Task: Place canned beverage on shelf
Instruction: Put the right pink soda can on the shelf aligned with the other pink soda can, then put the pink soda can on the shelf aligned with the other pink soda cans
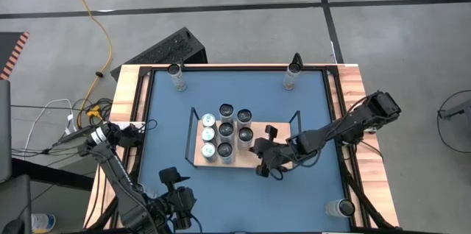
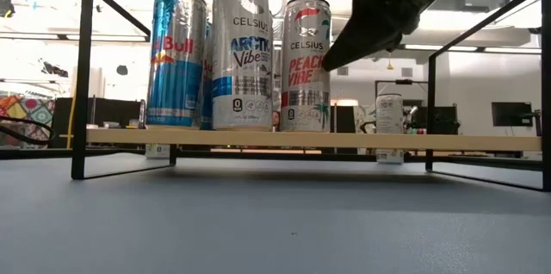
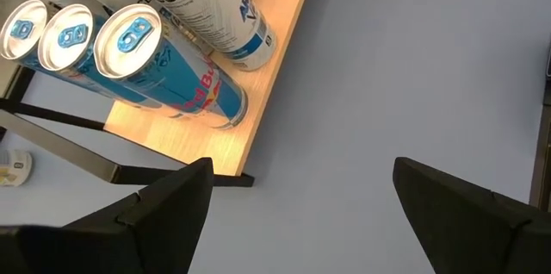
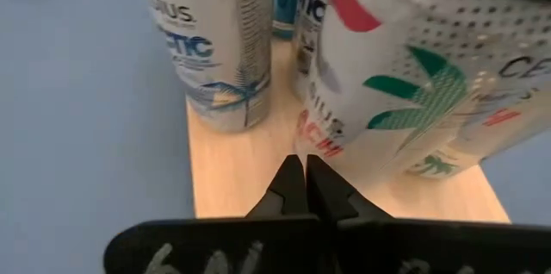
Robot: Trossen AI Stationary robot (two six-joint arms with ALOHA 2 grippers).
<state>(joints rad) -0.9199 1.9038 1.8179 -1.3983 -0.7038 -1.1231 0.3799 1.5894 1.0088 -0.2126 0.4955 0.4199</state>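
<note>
The shelf (image 1: 278,132), a light-wood board in a black wire frame, stands mid-table. Several upright cans fill its left part: Red Bull cans (image 3: 168,71), a Celsius Arctic Vibe can (image 2: 242,50) and a Celsius Peach Vibe can (image 2: 306,63). My right gripper (image 1: 259,148) is shut and reaches in from the table's right, over the board's bare part. Its tips are right beside the Peach Vibe can (image 4: 405,76). My left gripper (image 3: 301,179) hangs open over the blue tabletop, near the shelf's near-left corner, with nothing between its fingers. My right gripper's shut fingertips (image 2: 336,54) stand at the upper half of the Peach Vibe can's side (image 2: 322,60), slanting down from the table's right. I cannot tell whether they touch it. The can stands upright on the shelf board.
Single cans stand on the blue tabletop at the far left (image 1: 176,78), the far right (image 1: 292,76) and the near right corner (image 1: 340,207). The shelf's raised end rails (image 2: 83,76) stand at both ends. The board's right half (image 2: 405,140) is bare.
</note>
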